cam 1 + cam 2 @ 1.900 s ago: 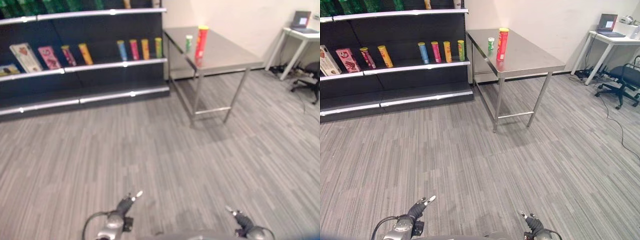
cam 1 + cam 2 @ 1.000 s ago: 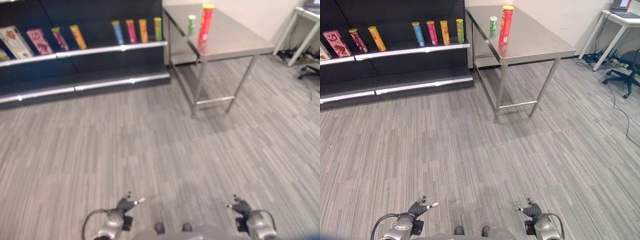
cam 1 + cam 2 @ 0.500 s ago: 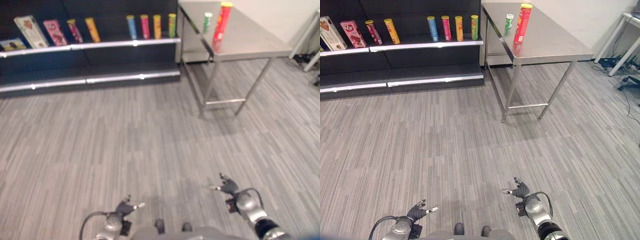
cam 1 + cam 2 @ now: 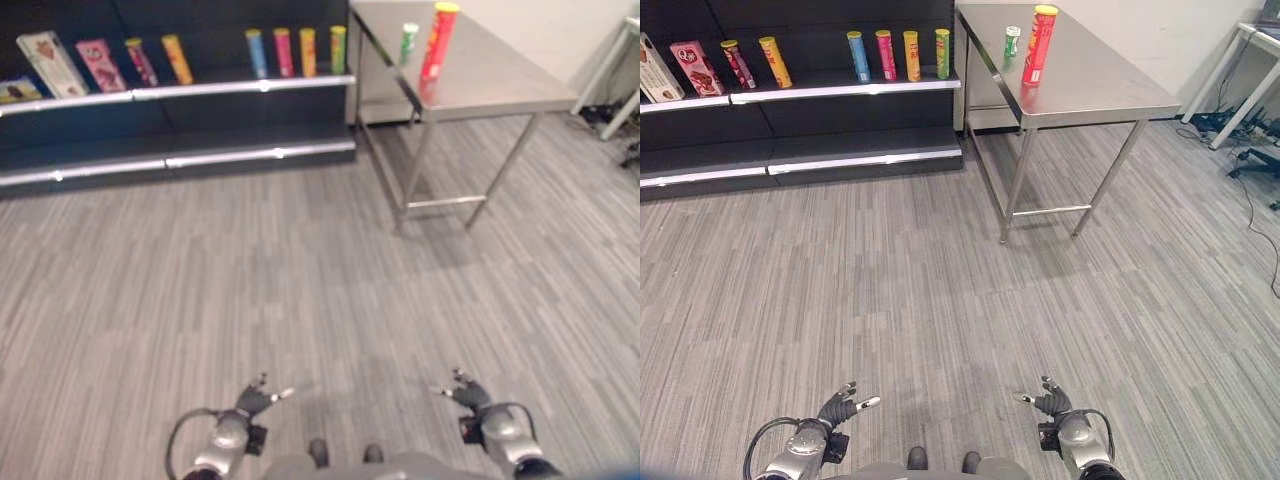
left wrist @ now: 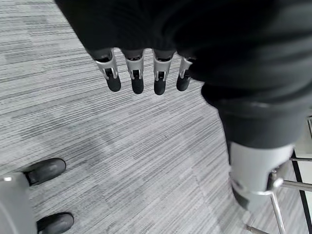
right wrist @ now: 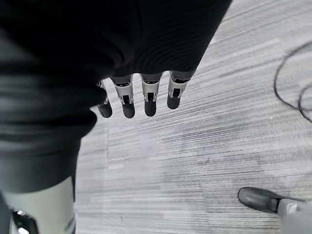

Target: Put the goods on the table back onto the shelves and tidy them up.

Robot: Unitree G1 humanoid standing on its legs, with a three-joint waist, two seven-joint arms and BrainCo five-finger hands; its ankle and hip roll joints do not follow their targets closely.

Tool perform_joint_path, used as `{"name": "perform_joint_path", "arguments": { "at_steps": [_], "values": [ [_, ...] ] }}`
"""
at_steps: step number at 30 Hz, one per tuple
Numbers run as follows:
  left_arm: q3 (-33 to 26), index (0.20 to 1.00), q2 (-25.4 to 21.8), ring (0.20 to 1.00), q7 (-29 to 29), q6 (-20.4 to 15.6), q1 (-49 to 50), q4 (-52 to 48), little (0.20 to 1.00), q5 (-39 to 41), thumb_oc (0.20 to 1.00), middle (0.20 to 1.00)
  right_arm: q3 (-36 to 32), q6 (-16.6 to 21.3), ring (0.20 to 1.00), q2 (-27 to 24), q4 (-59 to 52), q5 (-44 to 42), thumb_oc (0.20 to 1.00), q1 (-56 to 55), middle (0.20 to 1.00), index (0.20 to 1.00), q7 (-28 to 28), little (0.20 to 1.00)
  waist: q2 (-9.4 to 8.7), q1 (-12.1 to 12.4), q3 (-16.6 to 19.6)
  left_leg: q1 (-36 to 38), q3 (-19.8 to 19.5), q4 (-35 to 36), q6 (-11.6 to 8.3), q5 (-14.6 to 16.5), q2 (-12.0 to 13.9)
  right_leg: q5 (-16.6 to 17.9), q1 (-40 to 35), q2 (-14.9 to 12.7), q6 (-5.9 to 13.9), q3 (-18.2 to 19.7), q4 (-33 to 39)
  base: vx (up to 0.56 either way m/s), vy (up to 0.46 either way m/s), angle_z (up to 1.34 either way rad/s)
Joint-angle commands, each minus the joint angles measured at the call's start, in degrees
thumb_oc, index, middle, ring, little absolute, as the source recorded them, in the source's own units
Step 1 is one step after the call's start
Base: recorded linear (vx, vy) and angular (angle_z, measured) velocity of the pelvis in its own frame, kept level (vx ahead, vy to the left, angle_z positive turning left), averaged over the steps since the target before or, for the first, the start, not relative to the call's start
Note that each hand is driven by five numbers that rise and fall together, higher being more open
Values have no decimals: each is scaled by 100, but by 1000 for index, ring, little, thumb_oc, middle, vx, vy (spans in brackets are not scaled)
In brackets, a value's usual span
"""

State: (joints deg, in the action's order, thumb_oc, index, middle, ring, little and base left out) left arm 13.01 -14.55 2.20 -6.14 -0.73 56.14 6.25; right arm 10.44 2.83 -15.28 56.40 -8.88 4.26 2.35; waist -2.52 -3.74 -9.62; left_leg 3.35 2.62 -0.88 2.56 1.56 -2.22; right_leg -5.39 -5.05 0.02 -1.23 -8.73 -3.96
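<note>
Floor (image 4: pixel 940 300): grey striped carpet, open from the robot up to the shelving and the table legs.

Steel table (image 4: pixel 1090 95): far side of the room, right of centre. Its left edge stands just beside the right end of the dark shelf unit (image 4: pixel 800 130). Open space shows beneath the top, between the legs and a low crossbar.

Task items: a tall red can (image 4: pixel 1038 45) stands upright on the table near the front left corner. A small green can (image 4: pixel 1012 41) stands upright just to its left, slightly farther back. Both are well apart from the hands.

Left hand (image 4: pixel 845 408): low, at the robot's left side, over bare carpet. In the left wrist view its fingers (image 5: pixel 137 78) are straight and spread, holding nothing.

Right hand (image 4: pixel 1050 402): low, at the right side. Its fingers (image 6: pixel 148 100) are likewise straight and empty.

Shelf contents: four upright cans (image 4: pixel 896 55) (blue, pink, orange, green) at the right end of the middle shelf; two leaning cans (image 4: pixel 755 62) and three boxes (image 4: pixel 678 68) farther left.

A white desk (image 4: pixel 1250 70) and an office chair (image 4: pixel 1262 165) stand at the far right.
</note>
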Motion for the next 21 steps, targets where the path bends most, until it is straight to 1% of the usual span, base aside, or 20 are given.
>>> {"name": "perform_joint_path", "arguments": {
  "at_steps": [1, 3, 7, 12, 15, 21],
  "values": [
    [17, 1000, -75, 1000, 60, -217, -275, -296, 1000, 314, 1000, 1000, -62, 183, 1000, -130, -295, -212, 1000, 86, 1000, 1000, 111, 1000, -33, -28, 156, 188, 81, -508, -801, 772, 743, -389, -72, -754, 991, 317, -9, 24, 5, -8],
    [-2, 1000, -38, 1000, 102, -255, -346, -315, 1000, 468, 1000, 1000, -30, 216, 1000, -133, -360, -223, 1000, 128, 1000, 1000, 130, 1000, -27, -36, 168, 206, 96, -505, -799, 780, 745, -393, -81, -751, 989, 327, -3, 21, 1, -6],
    [0, 1000, 0, 1000, 113, -265, -368, -313, 1000, 507, 1000, 1000, 22, 223, 1000, -118, -467, -150, 1000, 131, 1000, 1000, 158, 1000, -25, -52, 173, 238, 114, -496, -800, 782, 754, -400, -94, -746, 985, 350, -4, 4, -1, -1],
    [-17, 1000, 58, 1000, 110, -243, -295, -190, 1000, 460, 1000, 1000, -83, 206, 1000, -57, -438, -152, 1000, -75, 1000, 1000, 186, 1000, -12, -109, 196, 269, 150, -486, -801, 794, 764, -413, -88, -744, 986, 380, -33, 3, 0, -1],
    [-111, 1000, 91, 1000, 120, -237, -234, -173, 1000, 571, 1000, 1000, -183, 212, 1000, -18, -336, -213, 1000, -202, 1000, 1000, 206, 1000, -5, -132, 188, 262, 161, -522, -801, 810, 766, -409, -63, -753, 989, 402, -65, 9, -4, -7],
    [-144, 1000, 85, 1000, 129, -250, -220, -175, 1000, 635, 1000, 1000, -180, 223, 1000, -34, -447, -229, 1000, -228, 1000, 1000, 205, 1000, 0, -158, 179, 263, 204, -557, -797, 830, 775, -415, -30, -752, 993, 431, -100, 7, 4, -4]
  ]
}}
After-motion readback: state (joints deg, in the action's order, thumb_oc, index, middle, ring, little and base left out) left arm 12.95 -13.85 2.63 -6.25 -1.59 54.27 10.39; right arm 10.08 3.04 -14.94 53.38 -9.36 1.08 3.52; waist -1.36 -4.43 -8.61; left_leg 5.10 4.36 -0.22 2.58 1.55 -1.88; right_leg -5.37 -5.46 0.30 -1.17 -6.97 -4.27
